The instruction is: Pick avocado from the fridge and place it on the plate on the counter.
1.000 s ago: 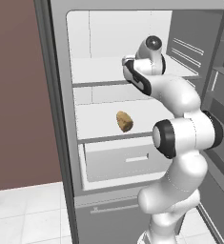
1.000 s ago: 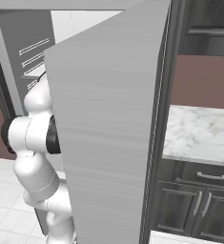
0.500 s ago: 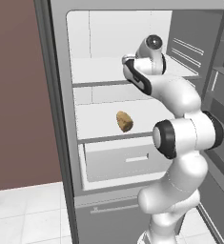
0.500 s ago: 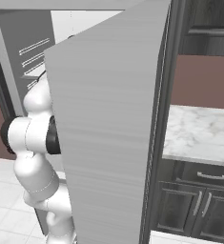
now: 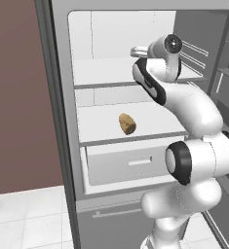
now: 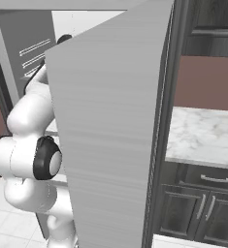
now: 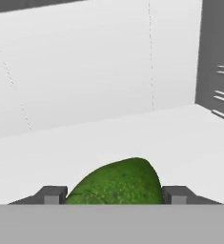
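From behind the arm on its left side, the fridge (image 5: 62,121) stands open, its white inside lit and its grey-edged shelves bare but for one thing: a tan-brown lumpy item (image 5: 127,123) lying on the middle shelf, above the white drawer (image 5: 130,165). The white arm rises from the lower right, bends at a big dark-ringed joint and reaches up and in over the upper shelf, where the wrist turns toward the back wall; the end effector itself is hidden behind the wrist here, so from this side I cannot tell how the fingers stand. From the right side, the broad grey fridge door (image 6: 110,145) swings out and blocks most of the inside, with the arm's white links and a dark joint showing to the left of it. Beyond the door edge lies the marbled countertop (image 6: 203,135), set over dark panelled cabinets (image 6: 198,203) with silver handles. Looking along the hand, the avocado (image 7: 117,183), dark green and pebbled, sits right between the two dark fingertips (image 7: 51,194) of the end effector (image 7: 114,195). The tips stand one on each side of the fruit, hard against its flanks as far as I can make out, so the fingers appear clamped on it. It is held up off the white shelf floor, with the fridge's white back wall behind and a grey side wall at the right.
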Robot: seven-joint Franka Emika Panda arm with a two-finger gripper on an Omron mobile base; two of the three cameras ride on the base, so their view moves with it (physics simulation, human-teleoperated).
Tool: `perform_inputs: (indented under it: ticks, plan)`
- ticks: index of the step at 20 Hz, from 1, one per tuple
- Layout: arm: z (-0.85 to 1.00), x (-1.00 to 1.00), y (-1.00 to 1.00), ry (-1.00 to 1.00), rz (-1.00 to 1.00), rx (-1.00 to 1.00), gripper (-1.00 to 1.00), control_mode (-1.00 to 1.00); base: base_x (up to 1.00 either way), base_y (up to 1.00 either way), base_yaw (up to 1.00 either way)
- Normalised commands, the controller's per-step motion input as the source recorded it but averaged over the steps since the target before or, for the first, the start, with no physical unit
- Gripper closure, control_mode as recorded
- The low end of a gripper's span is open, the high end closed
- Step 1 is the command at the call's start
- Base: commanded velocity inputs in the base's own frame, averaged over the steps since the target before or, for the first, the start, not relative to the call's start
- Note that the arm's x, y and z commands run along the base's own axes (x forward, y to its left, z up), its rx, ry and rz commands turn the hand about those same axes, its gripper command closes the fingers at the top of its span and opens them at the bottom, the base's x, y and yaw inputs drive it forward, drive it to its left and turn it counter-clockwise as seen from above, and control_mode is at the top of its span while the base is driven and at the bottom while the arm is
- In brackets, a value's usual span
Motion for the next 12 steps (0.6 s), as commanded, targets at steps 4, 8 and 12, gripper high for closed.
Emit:
perform_inputs:
  ticks: [4,8,12]
  plan:
    - [0.32,-1.0,-0.24,0.0,0.0,0.11,1.0,-1.0,0.0,0.0,0.0]
    - [0.02,-1.0,-0.22,-0.03,0.0,0.05,1.0,-1.0,0.0,0.0,0.0]
    - [-0.18,-1.0,-0.05,-0.07,0.0,0.0,1.0,-1.0,0.0,0.0,0.0]
